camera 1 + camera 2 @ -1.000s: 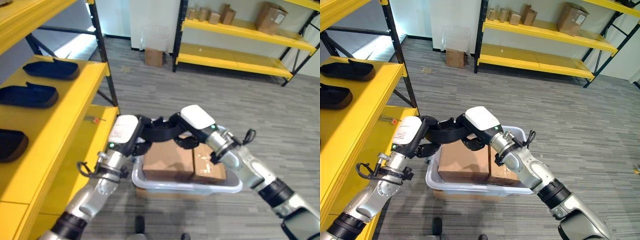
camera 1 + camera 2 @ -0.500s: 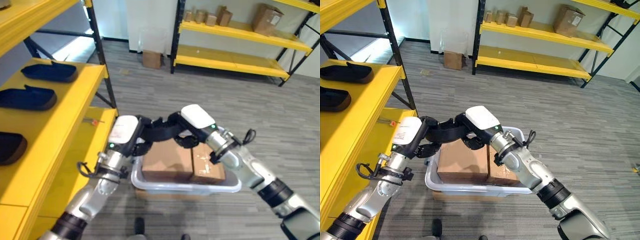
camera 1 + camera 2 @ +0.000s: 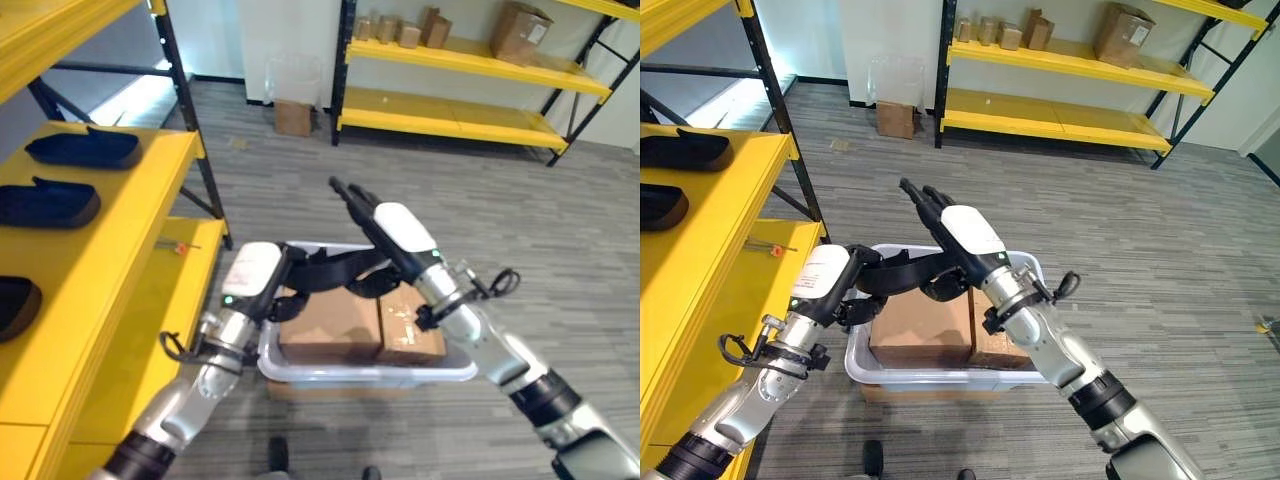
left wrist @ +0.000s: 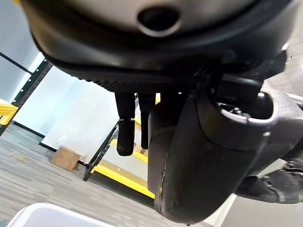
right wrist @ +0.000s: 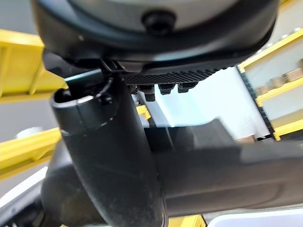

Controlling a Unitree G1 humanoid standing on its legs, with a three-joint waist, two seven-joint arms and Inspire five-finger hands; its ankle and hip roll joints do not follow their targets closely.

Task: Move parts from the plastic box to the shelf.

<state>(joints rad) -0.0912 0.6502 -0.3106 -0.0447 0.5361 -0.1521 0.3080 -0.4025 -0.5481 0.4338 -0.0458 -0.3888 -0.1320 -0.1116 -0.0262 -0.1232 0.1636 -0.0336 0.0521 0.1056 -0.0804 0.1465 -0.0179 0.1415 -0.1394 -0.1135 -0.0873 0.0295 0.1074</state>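
The black part (image 3: 902, 275), a long curved dark piece, is hanging in the air above the plastic box (image 3: 865, 365), held between the robot's two hands. The left hand (image 3: 862, 290) is gripping its near end, fingers curled round it, just over the box's left rim. The right hand (image 3: 940, 215) is lying over the other end with its thumb tucked under the piece, while its fingers are pointing straight up and away toward the far wall, not wrapped round anything. In the right wrist view the part is running as a dark bar across the palm, thumb against it.

The plastic box is sitting on a brown cardboard box, pale and translucent, with two brown cardboard boxes (image 3: 922, 330) side by side inside it, filling most of it. The part is well clear above them.

To the robot's left the yellow shelf (image 3: 120, 250) is carrying three more dark parts (image 3: 82, 148) in a row on its middle level. Across the room another yellow rack (image 3: 1060, 115) is holding several cardboard cartons (image 3: 1118, 22), and a small carton (image 3: 896, 119) is standing on the floor by the wall.
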